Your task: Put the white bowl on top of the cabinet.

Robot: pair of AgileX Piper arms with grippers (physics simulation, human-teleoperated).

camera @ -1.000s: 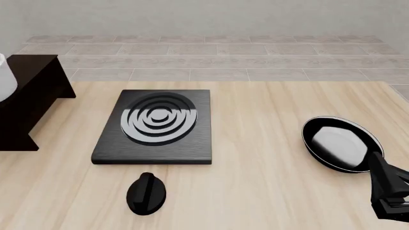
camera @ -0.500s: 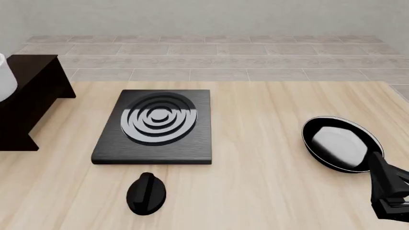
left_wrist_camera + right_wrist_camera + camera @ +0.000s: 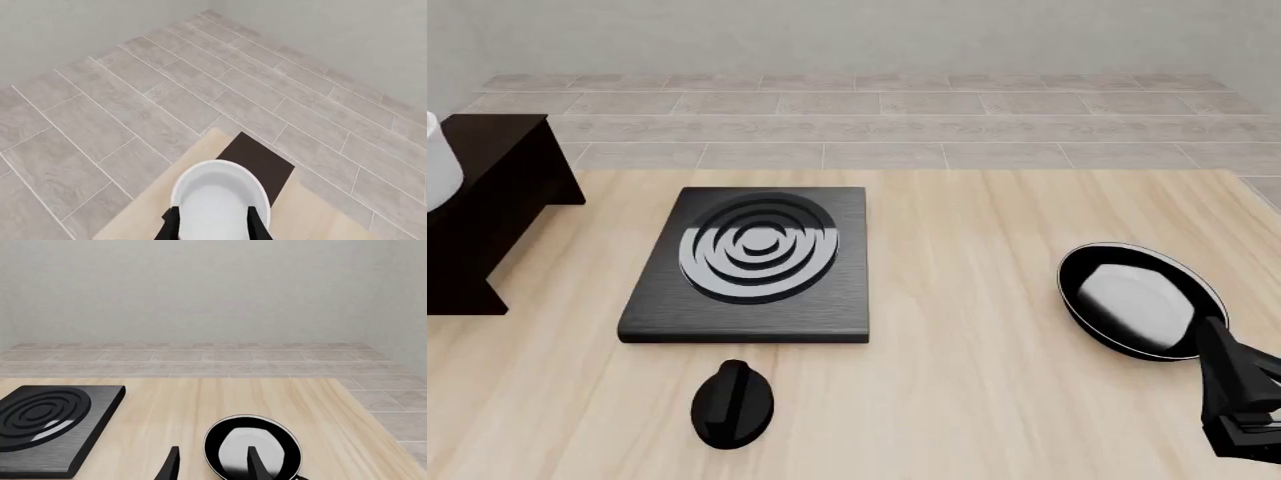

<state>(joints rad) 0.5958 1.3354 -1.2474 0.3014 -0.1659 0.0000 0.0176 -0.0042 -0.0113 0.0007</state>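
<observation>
Over the cabinet point(image 3: 257, 160), the left gripper point(image 3: 212, 227) is open at the white bowl point(image 3: 219, 197); the right gripper point(image 3: 212, 465) hangs spread above the pan point(image 3: 252, 452) on the desk point(image 3: 988, 330).

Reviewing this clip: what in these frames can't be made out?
- White bowl: front view's left edge cuts off most of it.
- Bowl's underside and the cabinet top beneath it: hidden by the bowl in the left wrist view, so contact is unclear.
- Left claw: only finger stubs show at the frame edge; contact with the bowl unclear.
- Right claw: finger bases cropped.
</observation>
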